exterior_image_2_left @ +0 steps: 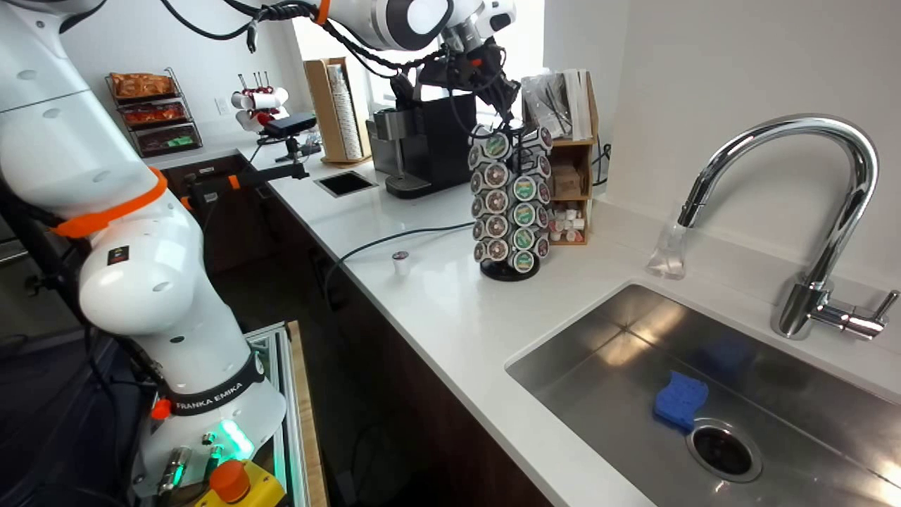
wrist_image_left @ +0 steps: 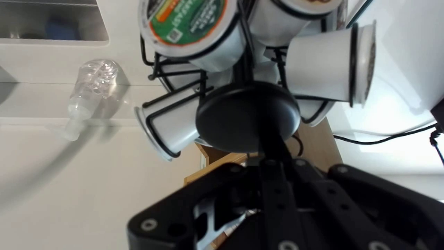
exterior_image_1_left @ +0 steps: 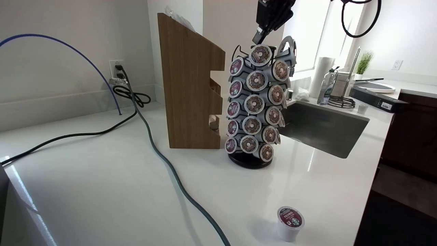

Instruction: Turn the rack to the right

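The rack, a tall black wire carousel full of coffee pods with dark, reddish and green lids, stands upright on its round dark base in both exterior views [exterior_image_1_left: 254,104] [exterior_image_2_left: 496,227]. In the wrist view its glossy black top disc [wrist_image_left: 229,116] is in the middle, with pods around it. My gripper points down at the rack's top in both exterior views [exterior_image_1_left: 258,37] [exterior_image_2_left: 508,116]. Its narrow fingers look shut together. In the wrist view the dark gripper [wrist_image_left: 272,142] reaches over the disc. Nothing shows between the fingers. I cannot tell whether the tips touch the rack.
A tall slanted wooden block [exterior_image_1_left: 191,85] stands close beside the rack. A loose coffee pod [exterior_image_1_left: 290,222] stands on the counter near the edge. A cable [exterior_image_1_left: 177,177] crosses the counter. The sink [exterior_image_1_left: 314,131], faucet [exterior_image_2_left: 809,127] and a black coffee machine [exterior_image_2_left: 443,148] are nearby.
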